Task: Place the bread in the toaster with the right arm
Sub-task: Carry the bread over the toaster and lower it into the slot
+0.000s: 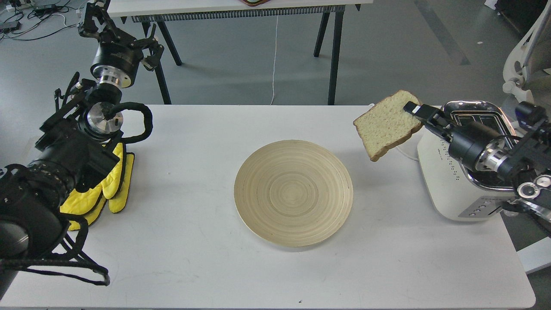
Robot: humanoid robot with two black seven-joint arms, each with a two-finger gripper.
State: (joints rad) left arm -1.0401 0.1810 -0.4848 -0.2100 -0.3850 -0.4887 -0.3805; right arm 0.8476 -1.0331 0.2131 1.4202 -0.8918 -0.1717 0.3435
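Note:
The bread [385,127] is a pale speckled slice with a brown crust, held tilted in the air above the table, just left of the toaster. My right gripper [412,108] is shut on the slice's right edge, its arm reaching in from the right across the toaster. The cream-white toaster [447,189] with a chrome top stands at the table's right end, partly hidden by the arm. My left gripper [92,19] is raised at the far left above the table's back edge; its fingers look spread, with nothing in them.
A round wooden plate [293,193] lies bare in the middle of the white table [193,258]. Yellow mitts [109,189] lie at the left under my left arm. The toaster's white cord [387,131] runs behind the bread. A second table stands beyond.

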